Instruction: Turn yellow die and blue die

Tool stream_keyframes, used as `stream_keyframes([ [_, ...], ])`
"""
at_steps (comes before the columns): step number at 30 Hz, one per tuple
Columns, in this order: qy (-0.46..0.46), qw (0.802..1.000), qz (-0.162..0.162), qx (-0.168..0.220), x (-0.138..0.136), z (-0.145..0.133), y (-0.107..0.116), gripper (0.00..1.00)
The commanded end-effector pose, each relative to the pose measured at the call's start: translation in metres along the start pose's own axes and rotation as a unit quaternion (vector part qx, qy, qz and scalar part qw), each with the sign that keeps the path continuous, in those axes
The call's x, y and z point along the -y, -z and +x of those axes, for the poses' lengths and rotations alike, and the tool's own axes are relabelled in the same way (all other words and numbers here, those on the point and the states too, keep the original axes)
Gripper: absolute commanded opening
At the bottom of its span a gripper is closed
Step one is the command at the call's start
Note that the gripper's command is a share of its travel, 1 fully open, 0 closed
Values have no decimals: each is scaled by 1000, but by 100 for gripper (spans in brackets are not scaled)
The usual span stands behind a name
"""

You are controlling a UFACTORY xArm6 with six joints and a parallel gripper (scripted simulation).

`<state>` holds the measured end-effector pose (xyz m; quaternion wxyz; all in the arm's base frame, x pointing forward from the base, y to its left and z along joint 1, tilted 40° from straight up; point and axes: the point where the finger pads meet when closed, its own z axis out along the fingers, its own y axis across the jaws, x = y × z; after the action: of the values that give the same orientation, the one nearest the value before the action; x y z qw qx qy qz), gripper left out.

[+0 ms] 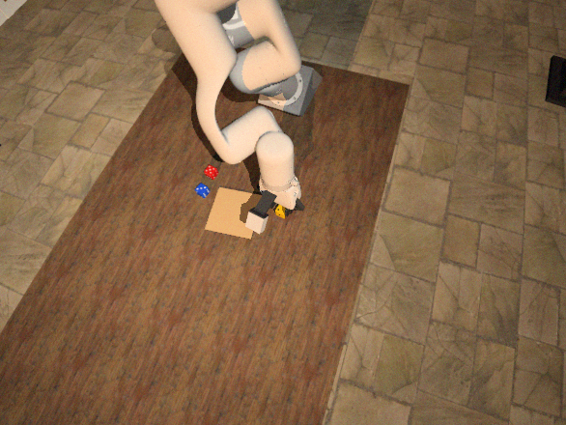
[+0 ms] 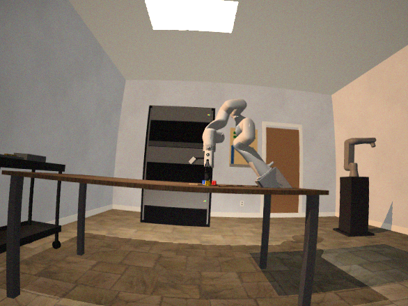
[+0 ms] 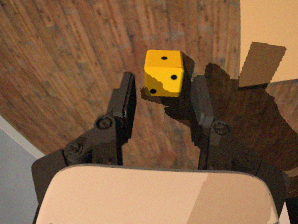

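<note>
Yellow and small, the plastic die (image 1: 280, 211) lies on the brown wooden counter (image 1: 145, 309), just right of the tan square mat (image 1: 231, 212) and off it. We see the dark two-fingered end effector (image 3: 162, 83) pointing down over it, about half open, one finger on each side, gripping nothing. We judge that this straddle lines it up for a pinch, so the die can be turned and carried onto the mat. The blue die (image 1: 202, 189) and the red die (image 1: 211, 171) sit off the mat's far left corner, apart from each other.
</note>
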<state>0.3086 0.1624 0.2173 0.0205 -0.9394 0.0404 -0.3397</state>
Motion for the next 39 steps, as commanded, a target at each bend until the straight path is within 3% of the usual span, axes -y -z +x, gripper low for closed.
stream_keyframes([
  [1,0,1000,1,-1,1,1,1,47],
  [21,0,1000,1,-1,1,1,-1,47],
  [39,0,1000,1,-1,1,1,-28,47],
])
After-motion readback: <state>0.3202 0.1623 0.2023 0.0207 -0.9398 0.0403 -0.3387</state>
